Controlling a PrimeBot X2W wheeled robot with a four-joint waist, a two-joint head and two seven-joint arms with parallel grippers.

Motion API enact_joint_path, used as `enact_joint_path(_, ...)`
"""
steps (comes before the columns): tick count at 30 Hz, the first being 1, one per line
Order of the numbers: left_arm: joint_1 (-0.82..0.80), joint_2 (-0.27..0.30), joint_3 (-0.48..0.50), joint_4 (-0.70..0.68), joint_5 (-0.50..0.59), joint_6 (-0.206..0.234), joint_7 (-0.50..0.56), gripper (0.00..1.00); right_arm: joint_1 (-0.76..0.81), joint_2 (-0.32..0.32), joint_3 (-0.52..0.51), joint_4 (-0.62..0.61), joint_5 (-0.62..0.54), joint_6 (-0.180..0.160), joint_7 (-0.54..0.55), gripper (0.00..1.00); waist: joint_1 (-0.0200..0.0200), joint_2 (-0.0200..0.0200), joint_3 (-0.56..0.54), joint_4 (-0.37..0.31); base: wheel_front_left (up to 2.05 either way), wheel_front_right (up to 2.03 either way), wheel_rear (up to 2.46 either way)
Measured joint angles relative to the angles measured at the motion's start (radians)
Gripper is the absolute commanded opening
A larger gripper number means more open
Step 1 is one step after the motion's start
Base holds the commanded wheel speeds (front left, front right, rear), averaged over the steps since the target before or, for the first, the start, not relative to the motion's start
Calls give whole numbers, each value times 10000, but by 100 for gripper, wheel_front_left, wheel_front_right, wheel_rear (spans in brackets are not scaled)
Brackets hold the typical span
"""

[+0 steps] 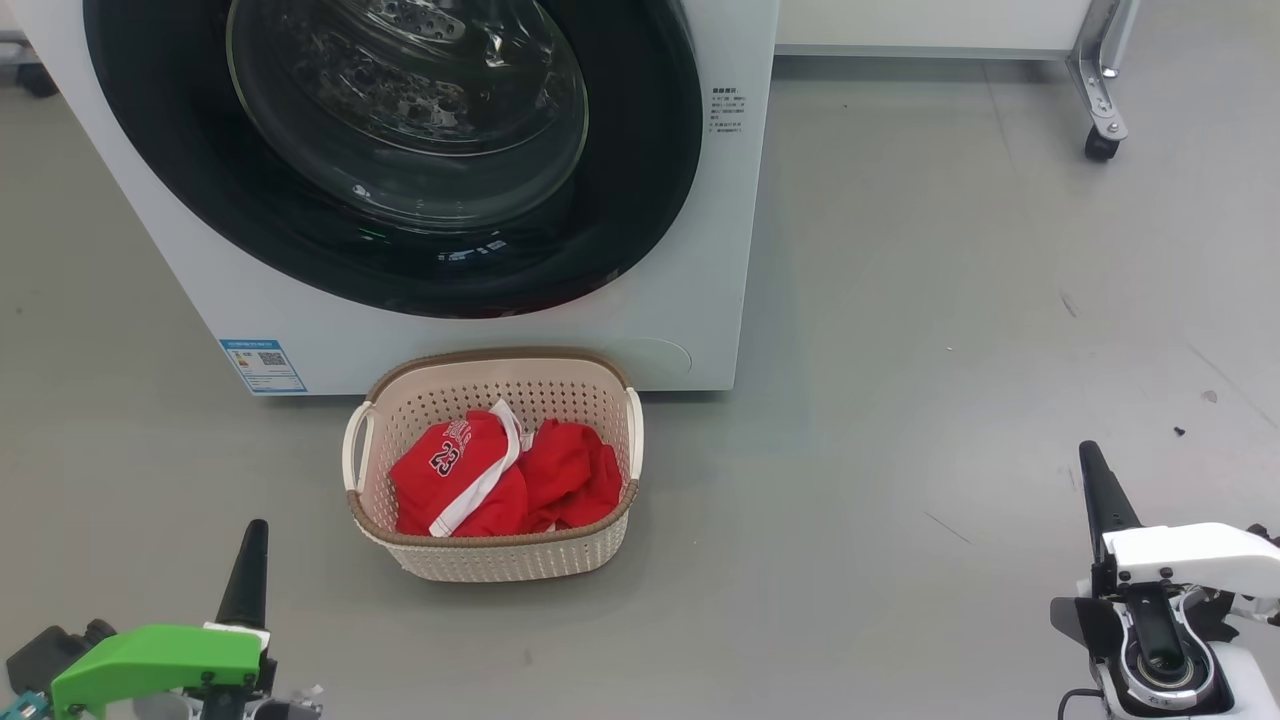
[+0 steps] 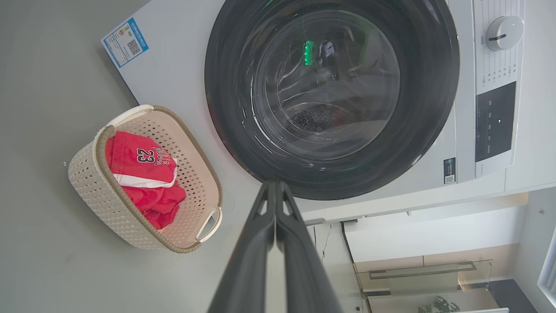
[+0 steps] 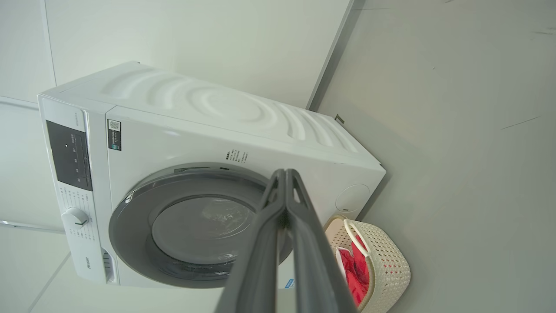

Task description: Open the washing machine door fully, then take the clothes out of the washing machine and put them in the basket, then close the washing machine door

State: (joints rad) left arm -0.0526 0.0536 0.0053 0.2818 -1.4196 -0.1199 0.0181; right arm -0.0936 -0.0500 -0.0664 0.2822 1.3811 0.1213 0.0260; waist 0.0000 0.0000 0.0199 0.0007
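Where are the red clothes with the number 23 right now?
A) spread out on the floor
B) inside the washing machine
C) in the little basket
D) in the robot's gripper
C: the red clothes lie bunched inside the cream basket, which sits on the floor in front of the washing machine, and its door is shut.

We see the washing machine door shut flat against the washing machine, so the way in is barred. The basket stands just before the machine's foot, its top open, with the clothes heaped up inside. We find bare floor wide to the right and on the near side of the basket. A wheeled frame leg stands far right, well apart.
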Motion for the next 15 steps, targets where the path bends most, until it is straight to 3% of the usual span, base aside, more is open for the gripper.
enact_joint_path(15,-11,0,270,-48,-1386,-2,437,0,5,-6,-282,-2,1655,2,407,0,0,0,-120,-6,0,0,0)
